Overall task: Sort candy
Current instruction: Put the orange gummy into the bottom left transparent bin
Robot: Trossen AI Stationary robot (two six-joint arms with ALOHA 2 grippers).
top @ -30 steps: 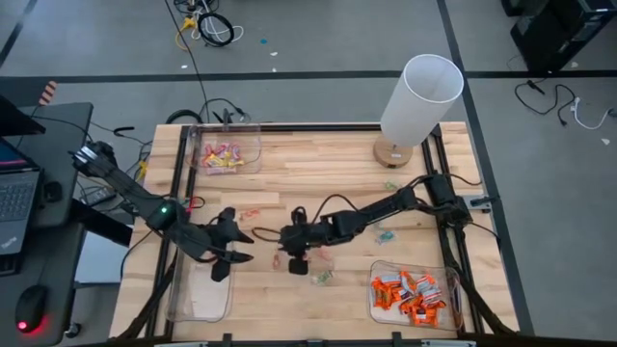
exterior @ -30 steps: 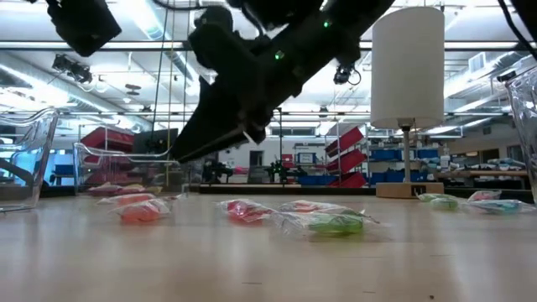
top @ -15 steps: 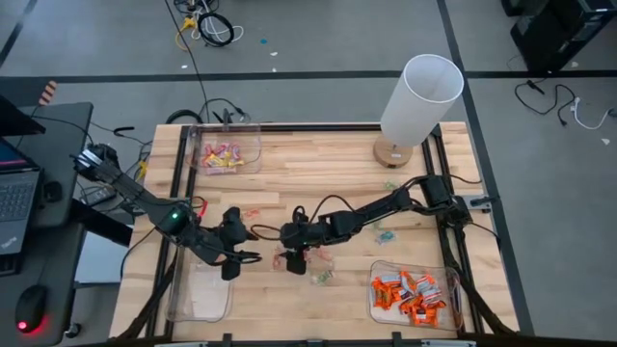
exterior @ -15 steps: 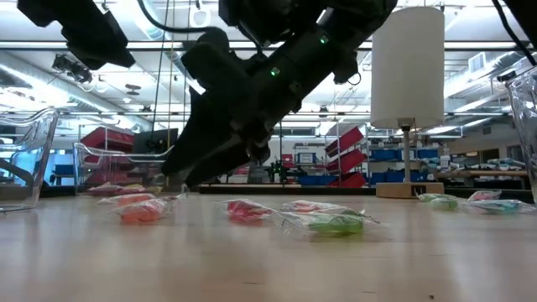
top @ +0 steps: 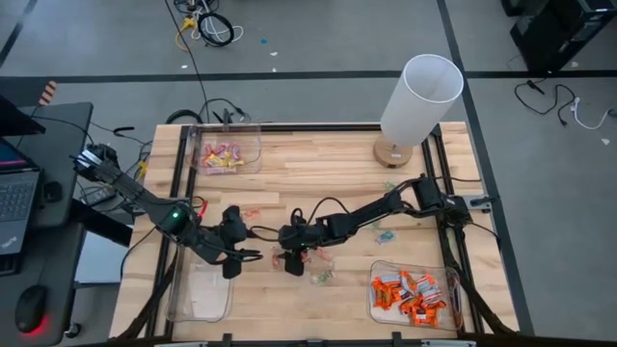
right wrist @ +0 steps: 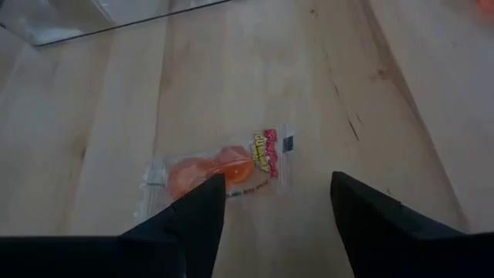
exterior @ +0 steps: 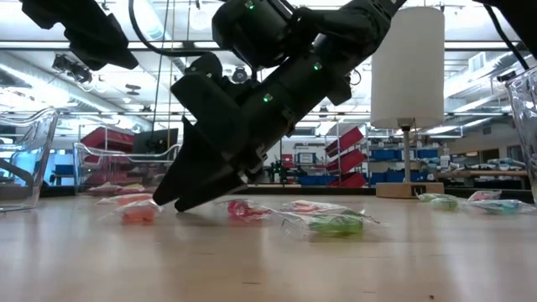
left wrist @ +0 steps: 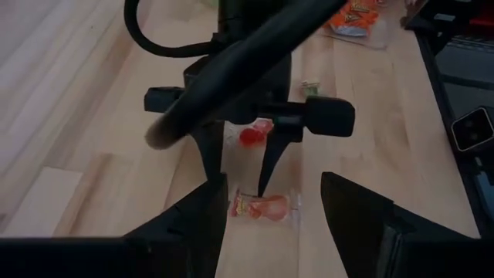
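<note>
Right pincer (right wrist: 270, 208) open over 1 orange candy (right wrist: 224, 171); left pincer (left wrist: 270, 202) open nearby.

Two matte black jointed robot arms, each with a small green indicator light on its casing, black cables looped along the links, and tapering flat black jaws at the end.

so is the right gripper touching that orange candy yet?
Cannot tell. The right wrist view shows the right gripper open over the orange candy, one finger overlapping its wrapper edge, but neither contact nor a gap shows plainly.
</note>
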